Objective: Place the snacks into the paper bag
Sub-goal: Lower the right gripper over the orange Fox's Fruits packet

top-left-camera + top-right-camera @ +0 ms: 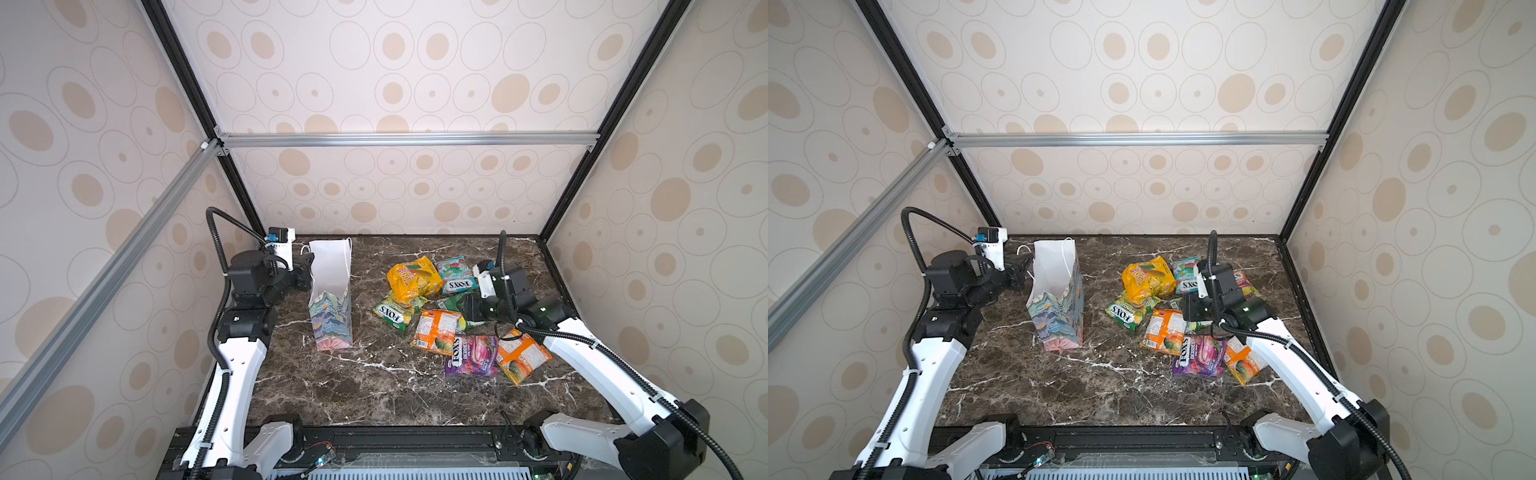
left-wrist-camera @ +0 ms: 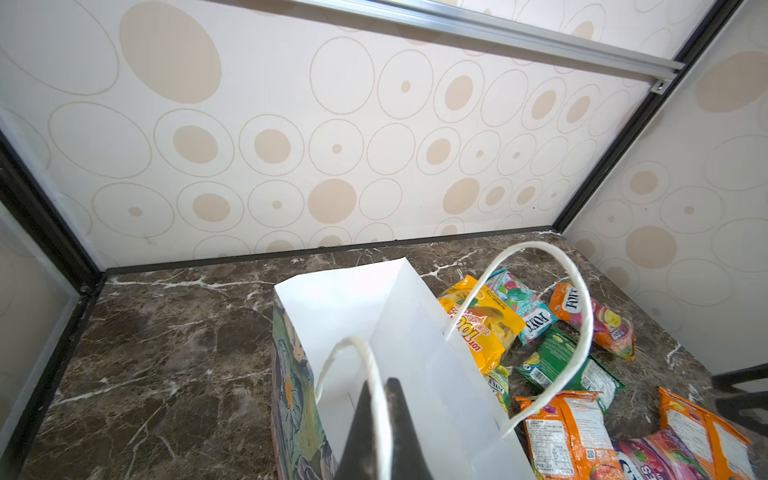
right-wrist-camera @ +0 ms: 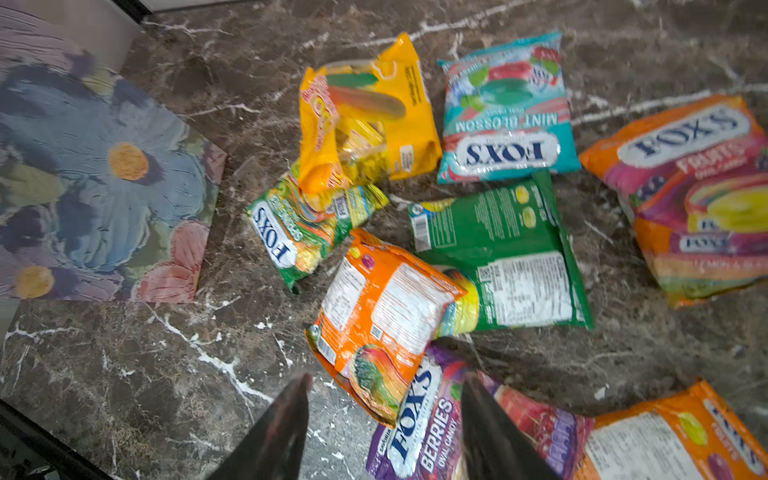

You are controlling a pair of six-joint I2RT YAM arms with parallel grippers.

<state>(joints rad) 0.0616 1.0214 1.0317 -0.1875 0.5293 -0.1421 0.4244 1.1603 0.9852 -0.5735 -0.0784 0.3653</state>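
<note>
The snacks [image 1: 436,328] lie piled toward the surface's [image 1: 374,395] far right corner, none lifted. The paper bag [image 1: 332,316] stands upright by the far left edge. My left hand [image 2: 379,384] is pinched together on its cord handle [image 2: 370,357]. My right hand [image 3: 386,376] hovers empty, fingers apart, above an orange packet [image 3: 382,320]. I judge a pick comes next: lower, close, carry over. The bag's bottom edge is visible, and my right arm covers some packets in both top views.

Pastel floral paper bag [image 1: 332,322], brown white-veined table [image 1: 353,390], orange, yellow, green snacks [image 1: 436,330].
</note>
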